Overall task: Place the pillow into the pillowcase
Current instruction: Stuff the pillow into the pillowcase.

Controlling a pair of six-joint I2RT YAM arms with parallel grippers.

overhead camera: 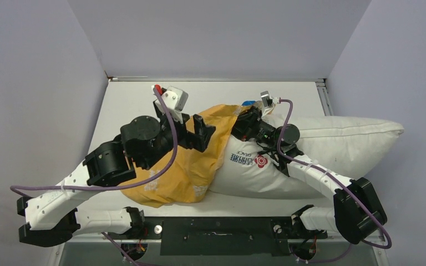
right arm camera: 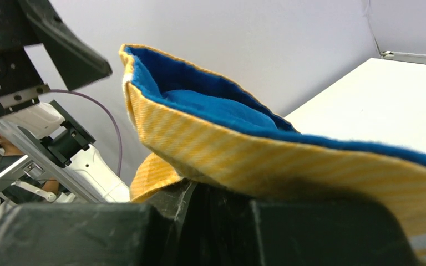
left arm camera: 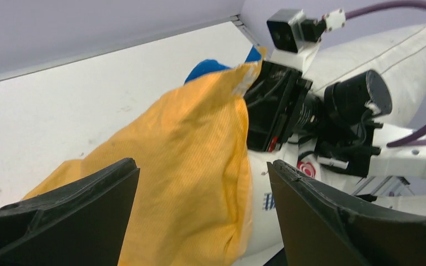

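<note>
Left jaws: released, spread wide. The left wrist view shows the orange pillowcase running between them and beyond, nothing pinched.

Right jaws: clenched on the pillowcase hem, holding the mouth's far rim raised. The right wrist view best shows the blue inside of the open mouth.

Pillowcase: seen from above, rumpled, orange face up, at mid-surface under the left arm.

Pillow: off-white, lying across the right half, its left end inside the case mouth; the red-and-blue print near that end is clearest from above. The left wrist view catches its far part behind the right arm.

Surface: white.
</note>
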